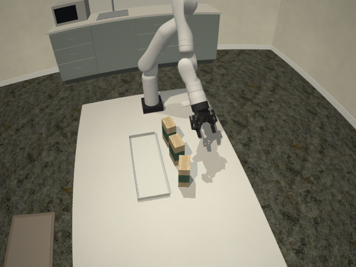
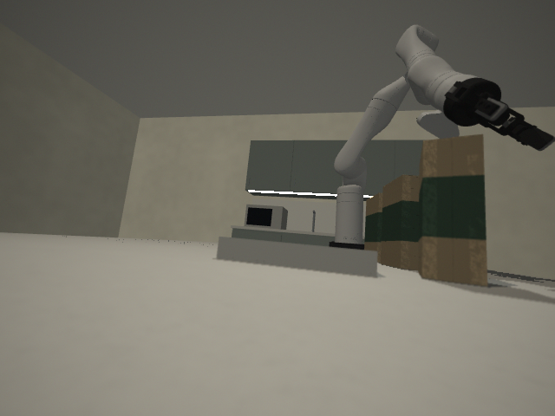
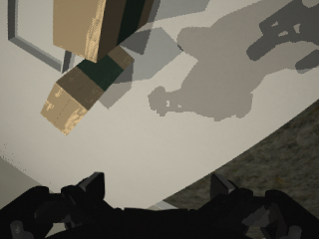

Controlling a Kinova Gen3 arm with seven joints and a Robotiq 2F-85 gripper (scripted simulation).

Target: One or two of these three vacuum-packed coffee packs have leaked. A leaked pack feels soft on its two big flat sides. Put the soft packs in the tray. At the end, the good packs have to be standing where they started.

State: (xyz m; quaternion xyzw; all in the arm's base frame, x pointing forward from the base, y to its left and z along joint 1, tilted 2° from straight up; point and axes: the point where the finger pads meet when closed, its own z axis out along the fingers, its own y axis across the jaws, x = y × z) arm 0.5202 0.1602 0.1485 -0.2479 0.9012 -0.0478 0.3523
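Note:
Three coffee packs, tan with a dark green band, stand upright in a row on the white table: the far pack [image 1: 168,128], the middle pack [image 1: 176,146] and the near pack [image 1: 183,170]. They also show in the exterior view, the near pack [image 2: 453,209] in front. The wrist view shows two of them [image 3: 104,3] [image 3: 82,90]. The shallow grey tray [image 1: 148,166] lies to the left of the row and holds nothing. My gripper [image 1: 206,129] is open and empty. It hangs above the table, to the right of the far pack, apart from it.
The arm's black base [image 1: 152,106] stands at the table's far edge. The table's right edge runs close to the gripper. A counter with a microwave [image 1: 70,11] stands at the back wall. A brown mat [image 1: 30,240] lies on the floor at the lower left.

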